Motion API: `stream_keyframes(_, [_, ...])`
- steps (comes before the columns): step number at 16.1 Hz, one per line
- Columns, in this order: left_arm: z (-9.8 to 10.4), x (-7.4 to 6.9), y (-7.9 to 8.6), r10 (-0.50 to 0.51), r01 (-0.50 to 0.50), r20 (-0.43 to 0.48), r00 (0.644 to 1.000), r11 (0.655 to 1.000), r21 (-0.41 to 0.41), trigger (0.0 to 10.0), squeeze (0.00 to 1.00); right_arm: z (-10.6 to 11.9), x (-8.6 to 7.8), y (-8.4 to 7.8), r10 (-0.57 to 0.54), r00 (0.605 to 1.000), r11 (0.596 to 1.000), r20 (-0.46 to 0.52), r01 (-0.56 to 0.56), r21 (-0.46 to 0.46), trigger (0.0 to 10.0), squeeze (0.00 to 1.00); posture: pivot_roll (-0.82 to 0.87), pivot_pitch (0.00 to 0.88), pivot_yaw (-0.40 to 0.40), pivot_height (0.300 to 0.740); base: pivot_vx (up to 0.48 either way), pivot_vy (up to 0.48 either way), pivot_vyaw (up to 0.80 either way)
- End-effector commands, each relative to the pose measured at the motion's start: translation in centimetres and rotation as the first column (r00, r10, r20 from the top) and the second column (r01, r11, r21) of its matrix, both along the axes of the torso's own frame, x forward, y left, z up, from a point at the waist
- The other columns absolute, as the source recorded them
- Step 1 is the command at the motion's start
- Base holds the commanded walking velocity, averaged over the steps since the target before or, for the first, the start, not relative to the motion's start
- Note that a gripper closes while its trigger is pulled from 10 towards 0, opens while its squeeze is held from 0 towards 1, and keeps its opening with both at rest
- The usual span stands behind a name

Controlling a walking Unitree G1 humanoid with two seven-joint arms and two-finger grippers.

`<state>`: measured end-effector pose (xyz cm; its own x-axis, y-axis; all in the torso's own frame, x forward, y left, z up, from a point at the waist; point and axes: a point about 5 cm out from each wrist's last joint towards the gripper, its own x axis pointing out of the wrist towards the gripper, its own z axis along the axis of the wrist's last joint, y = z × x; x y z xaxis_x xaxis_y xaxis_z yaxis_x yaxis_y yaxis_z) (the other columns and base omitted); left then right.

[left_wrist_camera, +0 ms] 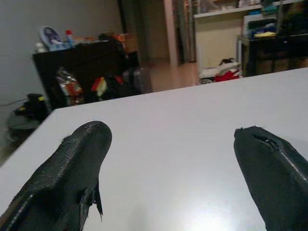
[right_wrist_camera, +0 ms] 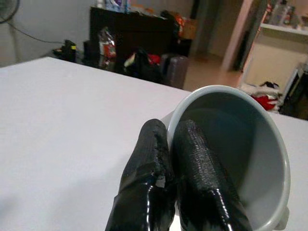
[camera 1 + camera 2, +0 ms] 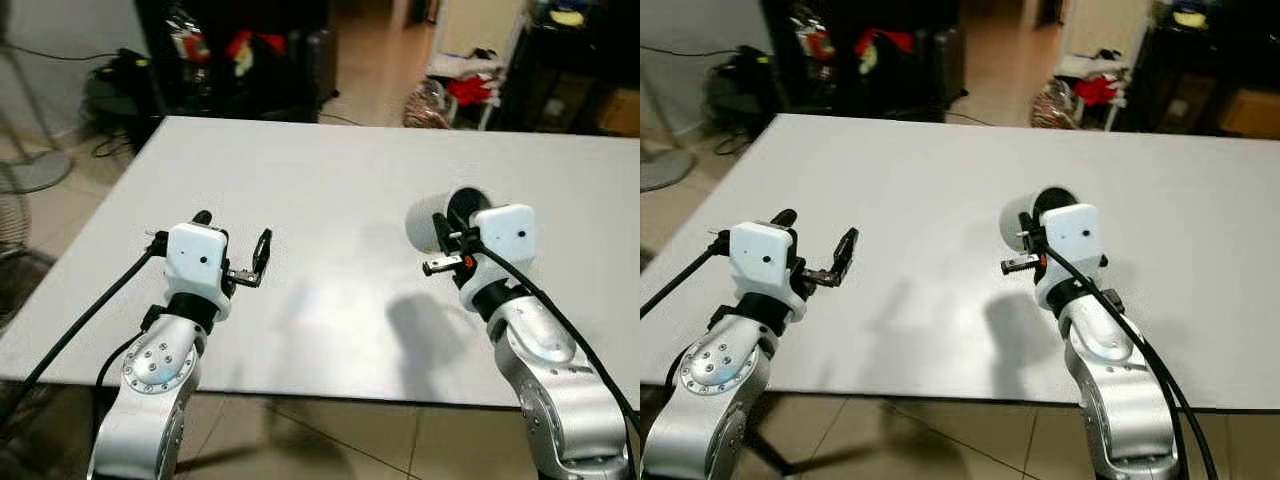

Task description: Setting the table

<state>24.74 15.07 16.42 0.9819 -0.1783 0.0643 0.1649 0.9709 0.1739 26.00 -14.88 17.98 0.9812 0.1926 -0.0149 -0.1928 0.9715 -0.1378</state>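
Right gripper (image 2: 166, 139) pinches the white mug (image 2: 236, 149) by its rim, one finger inside, mug tilted over the white table (image 3: 320, 190) at right of centre, likely for placing; left gripper (image 3: 235, 245) hovers released, lower left.

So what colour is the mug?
White mug, pinched at its rim by the right gripper; clearest in the right wrist view.

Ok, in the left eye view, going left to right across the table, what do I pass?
Left pincer, open and empty → bare middle of the table → white mug, held tilted by its rim → right pincer, shut on the mug's wall.
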Motion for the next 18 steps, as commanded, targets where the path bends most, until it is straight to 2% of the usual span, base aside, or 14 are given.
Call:
stream_keyframes(1, [0.16, 0.14, 0.03, 0.008, -0.008, 0.001, 1.000, 1.000, 0.014, 10.0, 0.00, 0.29, 0.28, -0.30, -0.011, 1.000, 1.000, 0.014, 0.011, -0.009, 10.0, 0.00, -0.07, 0.017, 0.001, 0.740, 0.000, 0.000, 0.00])
stream_keyframes(5, [0.38, 0.24, -0.22, -0.002, 0.002, 0.011, 1.000, 1.000, -0.001, 10.0, 0.00, 0.49, 0.57, -0.50, -0.007, 1.000, 1.000, 0.019, 0.007, -0.026, 10.0, 0.00, -0.07, 0.017, -0.003, 0.740, 0.000, 0.000, 0.00])
stream_keyframes(8, [0.43, 0.28, -0.23, 0.005, -0.005, 0.010, 1.000, 1.000, -0.010, 10.0, 0.01, -0.10, 0.64, -0.12, 0.003, 1.000, 1.000, -0.012, -0.003, -0.018, 10.0, 0.00, -0.05, 0.019, -0.011, 0.740, 0.087, 0.000, 0.00])
stream_keyframes(10, [0.51, 0.41, -0.01, 0.018, -0.018, 0.011, 1.000, 1.000, -0.012, 10.0, 0.01, -0.19, 0.81, -0.08, 0.000, 1.000, 1.000, -0.020, 0.000, -0.009, 10.0, 0.00, -0.05, 0.017, -0.011, 0.740, 0.270, 0.000, -0.80])
stream_keyframes(15, [0.45, 0.29, 0.08, 0.021, -0.021, 0.005, 1.000, 1.000, -0.019, 10.0, 0.01, -0.25, 0.77, -0.04, 0.008, 1.000, 1.000, -0.019, -0.008, -0.023, 10.0, 0.00, -0.06, 0.022, -0.010, 0.740, 0.269, 0.000, 0.00])
stream_keyframes(16, [0.44, 0.29, 0.08, 0.021, -0.021, 0.004, 1.000, 1.000, -0.019, 10.0, 0.02, -0.23, 0.80, -0.01, 0.012, 1.000, 0.998, -0.016, -0.013, -0.057, 10.0, 0.00, -0.06, 0.021, -0.010, 0.740, 0.270, 0.000, 0.00])
stream_keyframes(17, [0.46, 0.27, 0.08, 0.021, -0.021, 0.004, 1.000, 1.000, -0.019, 10.0, 0.01, -0.35, 0.82, 0.11, 0.032, 0.999, 0.995, -0.033, -0.035, -0.092, 10.0, 0.00, -0.06, 0.022, -0.011, 0.740, 0.262, 0.000, 0.80])
stream_keyframes(18, [0.51, 0.20, 0.11, 0.021, -0.021, 0.005, 1.000, 1.000, -0.018, 10.0, 0.00, -0.19, 0.77, 0.21, 0.036, 0.999, 0.997, -0.019, -0.037, -0.073, 10.0, 0.00, -0.05, 0.022, -0.013, 0.740, 0.000, 0.000, 0.80])
